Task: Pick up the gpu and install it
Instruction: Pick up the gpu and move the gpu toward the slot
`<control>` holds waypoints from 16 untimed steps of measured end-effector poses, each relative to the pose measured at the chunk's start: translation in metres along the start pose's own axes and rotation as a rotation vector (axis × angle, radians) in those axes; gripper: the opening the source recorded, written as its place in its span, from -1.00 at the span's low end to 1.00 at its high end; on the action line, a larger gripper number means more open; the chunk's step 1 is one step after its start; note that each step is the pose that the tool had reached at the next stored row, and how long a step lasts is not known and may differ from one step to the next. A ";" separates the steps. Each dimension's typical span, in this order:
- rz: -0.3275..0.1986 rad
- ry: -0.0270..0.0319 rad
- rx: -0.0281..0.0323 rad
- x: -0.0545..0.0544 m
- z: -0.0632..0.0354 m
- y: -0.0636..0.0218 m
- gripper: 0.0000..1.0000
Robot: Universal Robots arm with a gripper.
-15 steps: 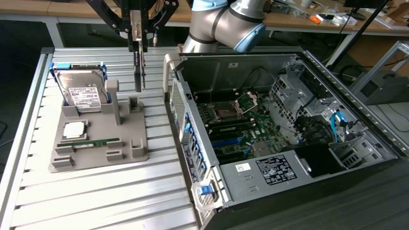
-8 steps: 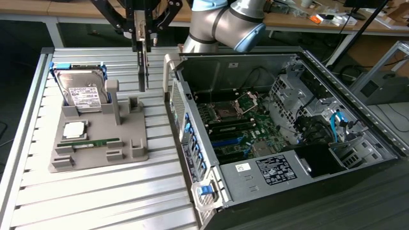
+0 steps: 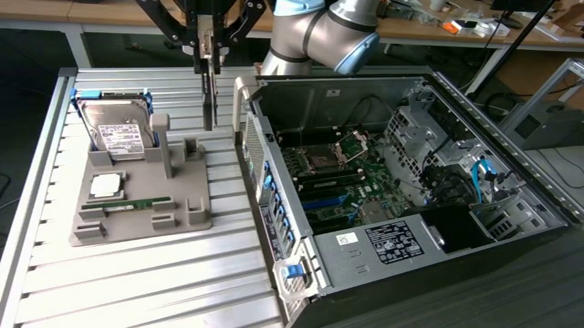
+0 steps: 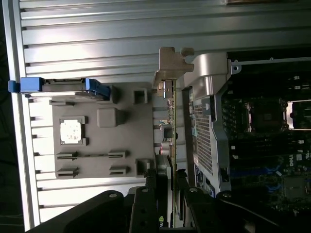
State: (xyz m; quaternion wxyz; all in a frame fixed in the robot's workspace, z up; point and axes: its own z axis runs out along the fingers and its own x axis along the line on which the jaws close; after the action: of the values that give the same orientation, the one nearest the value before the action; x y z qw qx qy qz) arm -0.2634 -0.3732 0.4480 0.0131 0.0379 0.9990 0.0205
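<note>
The gpu (image 3: 209, 96) hangs on edge, a thin dark card lifted clear of the table, between the grey holder tray (image 3: 187, 212) and the open computer case (image 3: 548, 198). My gripper (image 3: 208, 49) is shut on the card's top end. In the wrist view the gpu (image 4: 169, 121) shows edge-on, with its silvery bracket (image 4: 171, 63) at the far end. There my gripper (image 4: 167, 190) clamps it between black fingers (image 4: 148, 194). The card runs just outside the case's rear wall (image 4: 206, 141), above the tray's edge.
On the tray stand a hard drive (image 3: 119, 130), a silver processor (image 3: 106, 184) and a green memory stick (image 3: 128, 203). Inside the case lies the motherboard (image 3: 342, 181) with blue slots (image 3: 324, 203). The slatted metal table (image 3: 137, 273) surrounds the tray. Desks stand behind.
</note>
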 end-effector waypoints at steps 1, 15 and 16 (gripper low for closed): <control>0.000 0.0000 0.0001 -0.001 0.0000 0.0000 -0.47; 0.000 0.0000 0.0000 -0.011 0.0003 0.0008 -0.47; 0.000 0.0000 0.0000 -0.011 0.0004 0.0008 -0.47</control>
State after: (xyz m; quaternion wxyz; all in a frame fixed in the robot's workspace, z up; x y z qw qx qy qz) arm -0.2520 -0.3732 0.4480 0.0131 0.0379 0.9990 0.0205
